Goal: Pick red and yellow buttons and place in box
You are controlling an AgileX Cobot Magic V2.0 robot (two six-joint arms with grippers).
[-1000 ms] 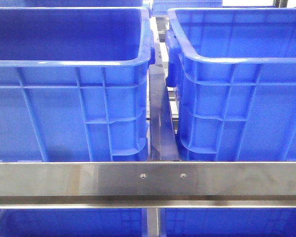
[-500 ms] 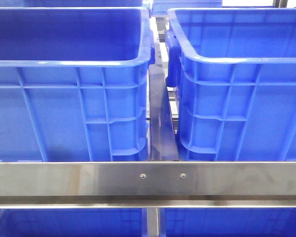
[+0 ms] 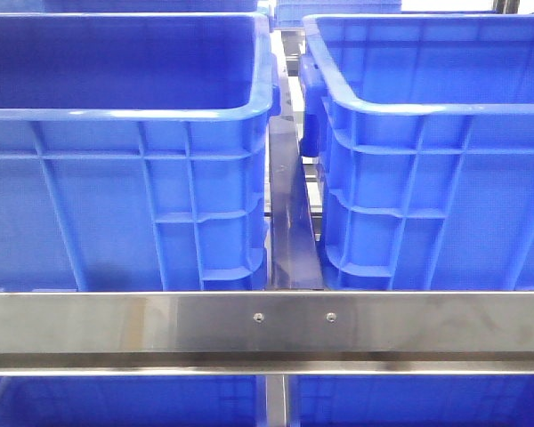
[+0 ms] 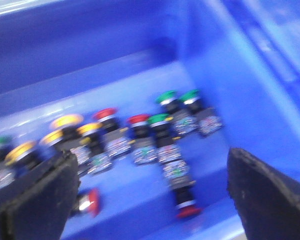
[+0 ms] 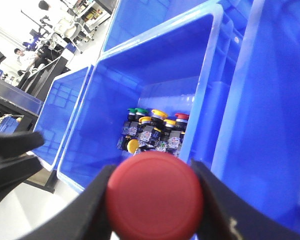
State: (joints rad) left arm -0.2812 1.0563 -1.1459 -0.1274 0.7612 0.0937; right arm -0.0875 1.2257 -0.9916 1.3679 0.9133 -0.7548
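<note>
1. The step in hand looks like carrying: the right tool (image 5: 155,200) is closed on a red button (image 5: 154,196), its fingers (image 5: 217,210) pressing the glossy cap from both sides.
2. That button is held in the air above a blue crate (image 5: 210,75). On that crate's floor lies a cluster of buttons (image 5: 152,131) with green, yellow and red caps, near the far wall.
3. The held cap faces the wrist camera, so the button's long axis, from cap to body, runs along the fingers. The body is hidden behind the cap.
4. The left tool (image 4: 150,195) is spread wide and holds nothing; its fingers (image 4: 35,200) frame a crate floor (image 4: 215,120) strewn with buttons.
5. Among these are yellow buttons (image 4: 65,122), red buttons (image 4: 106,114) and green buttons (image 4: 166,97). Most lie on their sides in a loose row, and their axes are mixed. This view is blurred, so finer detail is lost.
6. From the front, two crates stand side by side behind a steel rail (image 3: 267,320), the left crate (image 3: 125,116) and the right crate (image 3: 427,111). Neither arm shows there.
7. I cannot tell which crate is the goal box. The next move for the right tool seems to be to hold over the goal box and open; the left needs to descend on one red or yellow cap without snagging its neighbours.
</note>
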